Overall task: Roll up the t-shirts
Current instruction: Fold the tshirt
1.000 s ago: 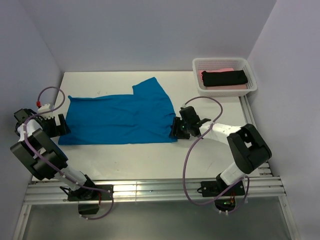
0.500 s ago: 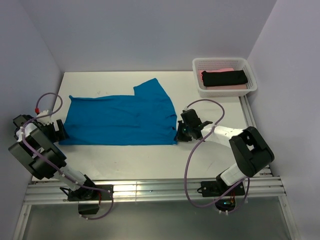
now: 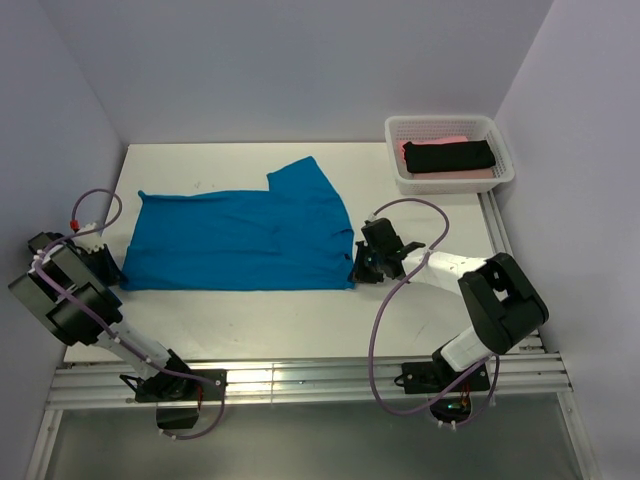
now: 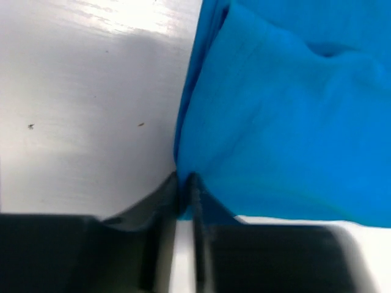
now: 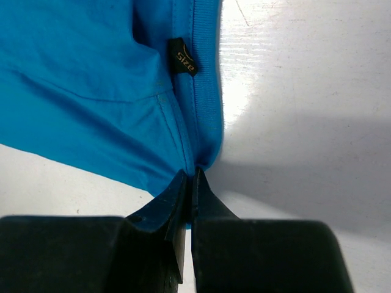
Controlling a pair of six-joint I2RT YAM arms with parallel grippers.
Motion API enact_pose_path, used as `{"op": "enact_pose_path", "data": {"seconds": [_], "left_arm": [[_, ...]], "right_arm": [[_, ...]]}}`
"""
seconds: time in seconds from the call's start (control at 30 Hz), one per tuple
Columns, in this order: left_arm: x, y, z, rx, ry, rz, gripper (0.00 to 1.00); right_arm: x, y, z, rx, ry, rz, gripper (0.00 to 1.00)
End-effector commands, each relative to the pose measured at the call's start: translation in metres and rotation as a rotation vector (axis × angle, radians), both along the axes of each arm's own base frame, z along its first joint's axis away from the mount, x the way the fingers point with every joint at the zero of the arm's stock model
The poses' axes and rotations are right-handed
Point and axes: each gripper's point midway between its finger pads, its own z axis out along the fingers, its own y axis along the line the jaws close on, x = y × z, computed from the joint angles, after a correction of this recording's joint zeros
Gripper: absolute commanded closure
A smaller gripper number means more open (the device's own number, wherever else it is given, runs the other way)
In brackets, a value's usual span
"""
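A bright blue t-shirt (image 3: pixel 240 235) lies spread flat on the white table, folded lengthwise, with one sleeve pointing to the back. My left gripper (image 3: pixel 112 268) sits at its left end, shut on the cloth's edge (image 4: pixel 183 174). My right gripper (image 3: pixel 358 268) is at the right end, shut on the collar of the blue t-shirt (image 5: pixel 194 170), just below a small black size label (image 5: pixel 182 56). A black t-shirt (image 3: pixel 449 156) lies on a pink t-shirt (image 3: pixel 452 172) in the basket.
The white mesh basket (image 3: pixel 502 178) stands at the back right corner of the table (image 3: pixel 250 315). Grey walls close in the left, back and right sides. Metal rails run along the near edge by the arm bases.
Both grippers have closed on the two ends of the blue t-shirt. The left arm has drawn back toward the left, and the shirt's right end has shifted slightly right.
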Motion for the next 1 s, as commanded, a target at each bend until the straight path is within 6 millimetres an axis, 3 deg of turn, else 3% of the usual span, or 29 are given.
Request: {"op": "enact_pose_path", "data": {"seconds": [0.0, 0.07, 0.3, 0.53, 0.67, 0.83, 0.87, 0.9, 0.93, 0.97], "left_arm": [[-0.011, -0.008, -0.013, -0.051, 0.058, -0.010, 0.93], [-0.016, -0.008, -0.013, -0.038, 0.075, -0.024, 1.00], [-0.047, -0.015, -0.003, 0.051, 0.135, -0.095, 1.00], [-0.090, -0.023, -0.005, 0.119, 0.203, -0.134, 1.00], [-0.112, -0.027, -0.007, 0.113, 0.242, -0.159, 1.00], [-0.126, -0.031, -0.007, 0.108, 0.260, -0.183, 1.00], [-0.126, -0.031, -0.007, 0.107, 0.256, -0.180, 0.85], [-0.126, -0.032, -0.004, 0.106, 0.249, -0.184, 0.70], [-0.124, -0.032, -0.002, 0.109, 0.234, -0.188, 0.57], [-0.121, -0.033, 0.002, 0.105, 0.214, -0.188, 0.39]], "right_arm": [[-0.016, -0.011, -0.006, -0.049, 0.040, 0.016, 1.00], [-0.022, -0.014, -0.008, -0.057, 0.054, 0.016, 1.00], [-0.050, -0.025, -0.009, -0.090, 0.080, 0.012, 1.00], [-0.093, -0.040, -0.015, -0.099, 0.135, -0.004, 1.00], [-0.108, -0.041, -0.004, -0.087, 0.131, -0.031, 1.00], [-0.131, -0.044, -0.002, -0.109, 0.164, -0.012, 0.89], [-0.135, -0.044, -0.003, -0.108, 0.167, -0.008, 0.83], [-0.136, -0.045, -0.003, -0.114, 0.167, -0.006, 0.71], [-0.136, -0.046, -0.002, -0.126, 0.157, -0.011, 0.50], [-0.135, -0.052, 0.000, -0.147, 0.144, -0.029, 0.43]]}}
